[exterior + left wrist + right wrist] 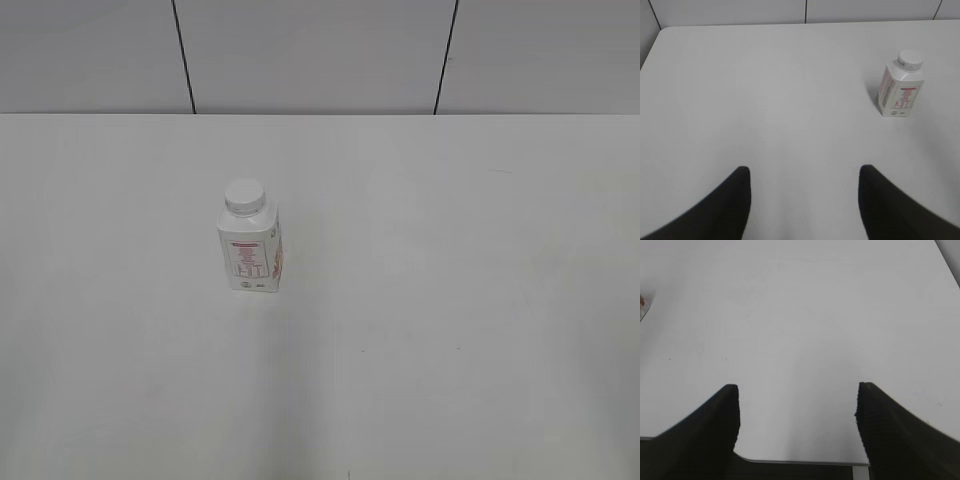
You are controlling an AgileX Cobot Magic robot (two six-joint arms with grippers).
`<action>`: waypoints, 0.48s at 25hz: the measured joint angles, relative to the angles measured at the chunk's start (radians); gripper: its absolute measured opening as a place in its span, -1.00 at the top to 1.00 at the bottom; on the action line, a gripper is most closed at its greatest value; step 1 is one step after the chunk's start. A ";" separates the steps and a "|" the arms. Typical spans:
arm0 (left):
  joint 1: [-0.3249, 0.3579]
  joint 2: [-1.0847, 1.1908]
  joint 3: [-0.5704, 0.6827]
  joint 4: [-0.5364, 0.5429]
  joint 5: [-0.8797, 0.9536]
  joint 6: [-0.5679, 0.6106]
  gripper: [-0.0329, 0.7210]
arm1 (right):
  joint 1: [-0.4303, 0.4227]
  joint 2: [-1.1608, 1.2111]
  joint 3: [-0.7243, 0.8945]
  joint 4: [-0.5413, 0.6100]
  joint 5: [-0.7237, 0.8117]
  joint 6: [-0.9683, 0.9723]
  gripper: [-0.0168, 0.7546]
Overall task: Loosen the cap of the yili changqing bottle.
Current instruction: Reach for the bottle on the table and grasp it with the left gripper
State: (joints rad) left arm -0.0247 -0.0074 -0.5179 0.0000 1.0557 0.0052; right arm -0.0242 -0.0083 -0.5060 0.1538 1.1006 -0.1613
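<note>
Two grippers show only in their own wrist views, and both stand with their dark fingers spread wide apart, holding nothing. From the right wrist, the right gripper (797, 412) hangs over the near edge of the white table (800, 315), whose rim runs just under the fingertips; bare tabletop fills the gap between its fingers. At the far left edge of that view a small sliver of something with a reddish mark pokes in, too little of it to tell what it is. From the left wrist, the left gripper (805, 197) is likewise open above plain tabletop, well apart from the bottle.

Farther out, the bottle (900, 92) stands upright on the table, ahead of the left gripper and off to its right. It is white and squarish with sloped shoulders, and it carries pink-red print on the faces that show. Its white round cap (910, 59) sits on the neck.

In the exterior view the bottle (250, 250) stands alone, left of the middle of the table (450, 300), with the cap (244, 195) on top. No arm reaches into this view. Beyond the table's far edge rises a pale wall (320, 50) crossed by two dark vertical seams.
</note>
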 joint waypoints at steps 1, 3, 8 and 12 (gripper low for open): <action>0.000 0.000 0.000 0.000 0.000 0.000 -0.23 | 0.000 0.000 0.000 0.000 0.000 0.000 -0.54; 0.000 0.000 0.000 0.000 0.000 0.000 -0.23 | 0.000 0.000 0.000 0.000 0.000 0.000 -0.54; 0.000 0.000 0.000 0.000 0.000 0.000 -0.23 | 0.000 0.000 0.000 0.000 0.001 0.000 -0.54; 0.000 0.000 0.000 0.000 0.000 0.000 -0.23 | 0.000 0.000 0.000 0.000 0.000 0.000 -0.54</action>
State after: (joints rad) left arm -0.0247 -0.0074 -0.5179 0.0000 1.0557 0.0052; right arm -0.0242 -0.0083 -0.5060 0.1538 1.1005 -0.1613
